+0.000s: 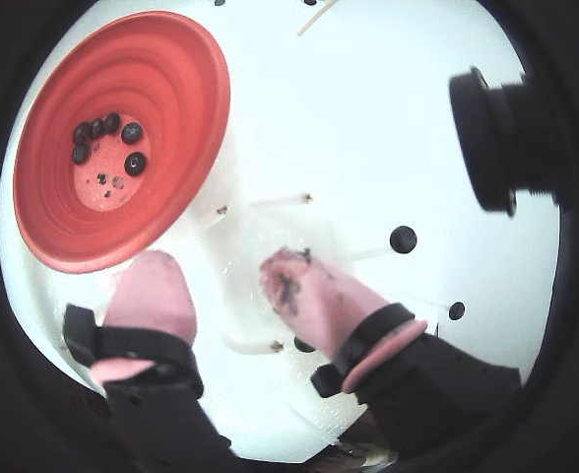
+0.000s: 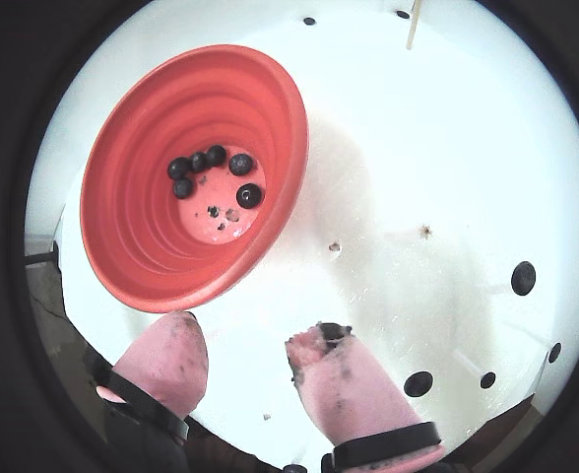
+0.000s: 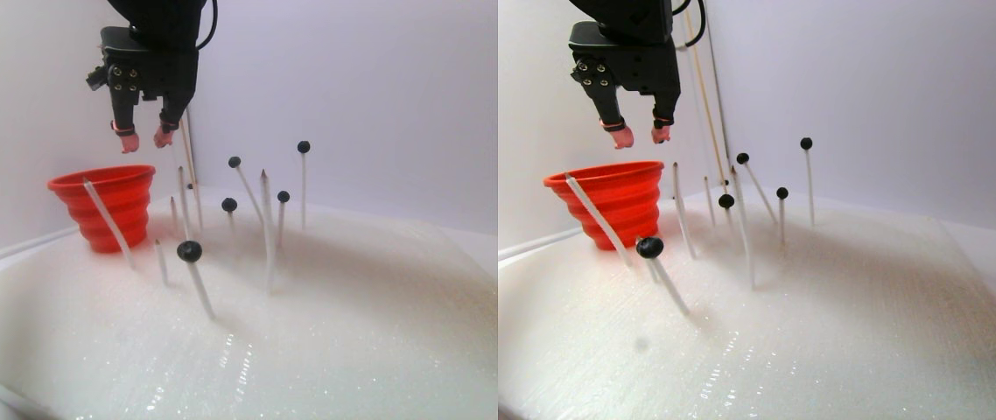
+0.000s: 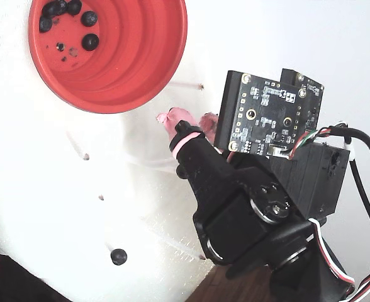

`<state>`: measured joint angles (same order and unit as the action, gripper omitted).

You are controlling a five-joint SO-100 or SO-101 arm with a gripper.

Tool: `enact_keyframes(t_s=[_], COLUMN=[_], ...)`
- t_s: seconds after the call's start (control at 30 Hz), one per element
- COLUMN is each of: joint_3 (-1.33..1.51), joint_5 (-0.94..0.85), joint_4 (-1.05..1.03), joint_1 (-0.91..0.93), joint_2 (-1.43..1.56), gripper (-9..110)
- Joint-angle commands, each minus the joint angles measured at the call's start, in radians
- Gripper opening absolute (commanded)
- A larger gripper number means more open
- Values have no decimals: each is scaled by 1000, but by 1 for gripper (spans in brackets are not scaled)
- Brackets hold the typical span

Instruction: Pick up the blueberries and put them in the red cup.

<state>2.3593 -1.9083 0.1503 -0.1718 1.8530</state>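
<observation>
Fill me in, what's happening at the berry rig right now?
The arm is picking blueberries off thin white sticks and dropping them into the red cup. The claw hangs open and empty in the air beside the cup's rim, its pink fingertips smeared dark. Six berries already lie on the cup's base. At least five more remain on sticks in the white foam board, while several sticks stand bare.
</observation>
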Motion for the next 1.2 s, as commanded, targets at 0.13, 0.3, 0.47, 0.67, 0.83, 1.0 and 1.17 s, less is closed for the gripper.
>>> enact_keyframes(t_s=[0.13, 0.3, 0.47, 0.67, 0.83, 1.0, 1.17], joint_3=[2, 15, 38, 64, 77, 87, 100], joint_5=[-11, -17, -29, -43, -55, -74, -89], joint_4=[-14, -34, -51, -69, -77, -81, -87], joint_1=[17, 31, 46, 64, 81, 100, 118], joint_2=[140, 173, 204, 244, 268, 285, 310], gripper=[15, 15, 15, 15, 15, 15, 15])
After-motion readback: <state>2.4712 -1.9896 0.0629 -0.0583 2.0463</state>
